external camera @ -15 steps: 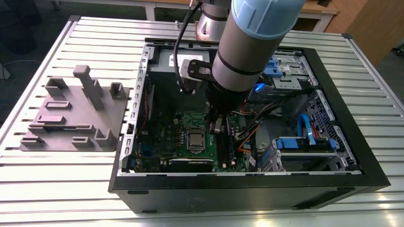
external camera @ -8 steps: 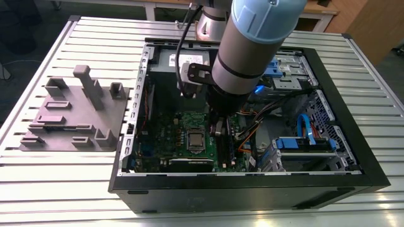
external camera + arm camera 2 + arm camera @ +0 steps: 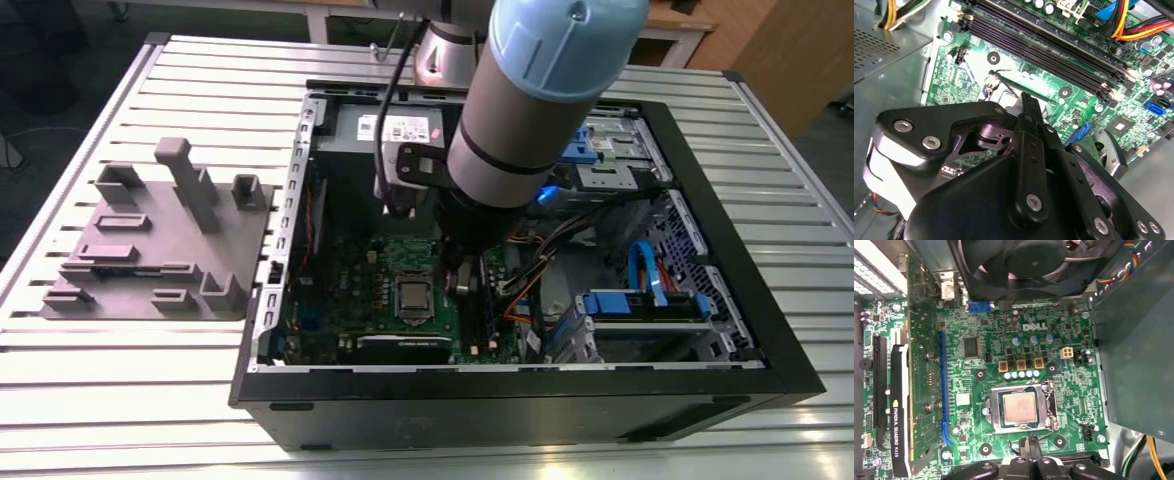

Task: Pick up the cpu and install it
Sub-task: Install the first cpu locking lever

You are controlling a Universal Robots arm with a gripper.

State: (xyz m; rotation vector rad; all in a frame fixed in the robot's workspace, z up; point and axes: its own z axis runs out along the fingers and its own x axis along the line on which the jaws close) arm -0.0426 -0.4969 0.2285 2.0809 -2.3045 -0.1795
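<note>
The cpu lies flat in the socket on the green motherboard, its silvery top plate facing up and the shiny socket frame lying around it. In the exterior view the cpu sits low in the open computer case, to the exterior view's left of the arm's tip. My gripper hangs just beside the socket, near the memory slots, with its two thin fingers pressed together and nothing between them. The gripper and its black linkage take up the near part of the second wrist view.
A grey moulded tray with upright pegs stands on the slatted table at the exterior view's left of the case. Inside are a black fan, a graphics card, a grey metal box and coloured cables.
</note>
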